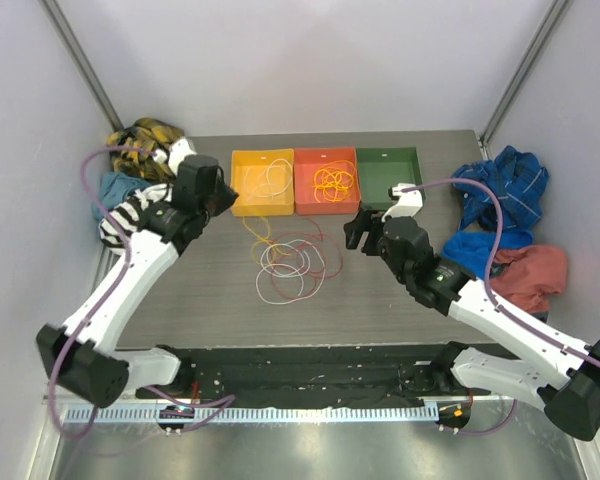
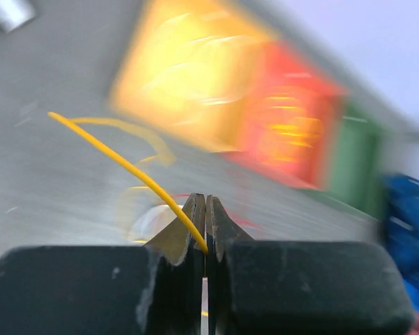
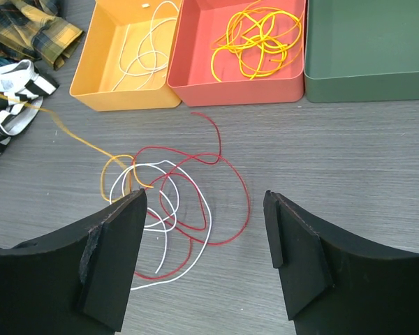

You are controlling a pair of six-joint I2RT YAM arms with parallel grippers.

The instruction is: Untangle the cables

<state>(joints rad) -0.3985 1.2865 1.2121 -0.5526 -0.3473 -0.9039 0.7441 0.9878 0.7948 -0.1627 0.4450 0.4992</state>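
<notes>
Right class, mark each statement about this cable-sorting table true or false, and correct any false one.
1. The yellow plastic tray holds a thin white cable. True.
2. The green plastic tray holds red cables. False: no cable shows in it.
3. The left gripper has its jaws shut on a thin yellow cable. True.
4. The right gripper grips a white cable. False: its jaws stand open and hold nothing.
</notes>
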